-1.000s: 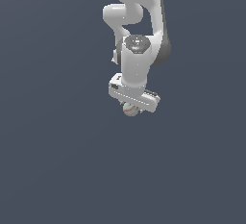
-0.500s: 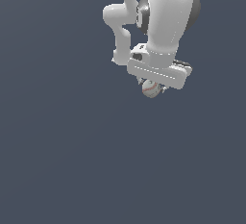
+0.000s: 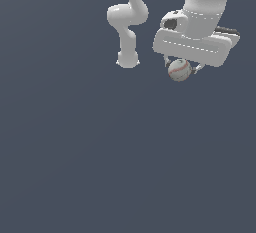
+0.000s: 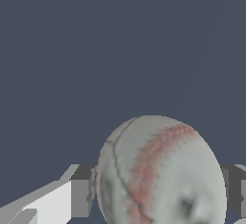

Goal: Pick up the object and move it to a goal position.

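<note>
At the exterior view's left only the plain grey surface [image 3: 65,152] is seen, with no goal marker to be made out in either view. Further right the arm's base [image 3: 127,59] is planted. At the exterior view's right the hand [image 3: 181,71] is closed on the ball [image 3: 179,70], which is carried clear of the surface. In the wrist view the ball [image 4: 161,172] is seen pinched between the two fingers [image 4: 81,192], touching both. The step in hand is judged to be the carry. Grip pressure should be kept steady, since a round ball is easily squeezed out; the move should be made smoothly, sudden wrist turns avoided
</note>
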Available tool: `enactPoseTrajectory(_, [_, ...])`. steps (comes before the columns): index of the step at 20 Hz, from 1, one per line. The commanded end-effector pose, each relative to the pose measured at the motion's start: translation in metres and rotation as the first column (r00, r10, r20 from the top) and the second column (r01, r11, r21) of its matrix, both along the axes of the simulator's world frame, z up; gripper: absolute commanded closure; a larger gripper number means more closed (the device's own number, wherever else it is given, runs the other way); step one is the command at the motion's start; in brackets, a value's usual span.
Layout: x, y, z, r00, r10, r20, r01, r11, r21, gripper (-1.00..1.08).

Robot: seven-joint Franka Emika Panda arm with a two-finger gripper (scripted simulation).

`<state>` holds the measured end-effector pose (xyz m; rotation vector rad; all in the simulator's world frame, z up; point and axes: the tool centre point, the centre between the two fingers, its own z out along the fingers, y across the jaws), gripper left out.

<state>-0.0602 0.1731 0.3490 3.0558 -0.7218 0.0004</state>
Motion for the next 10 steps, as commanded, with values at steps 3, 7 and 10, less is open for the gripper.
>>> enactPoseTrajectory(3, [-0.004,0.016,0.023,1.0,-0.001,0.0,0.001,1.0,0.001,1.08])
enactPoseTrajectory(7, [-0.005,0.024,0.033,1.0,-0.001,0.0,0.001,1.0,0.001,1.08])
enactPoseTrajectory(10, [-0.005,0.026,0.035,1.0,-0.001,0.0,0.001,1.0,0.001,1.08])
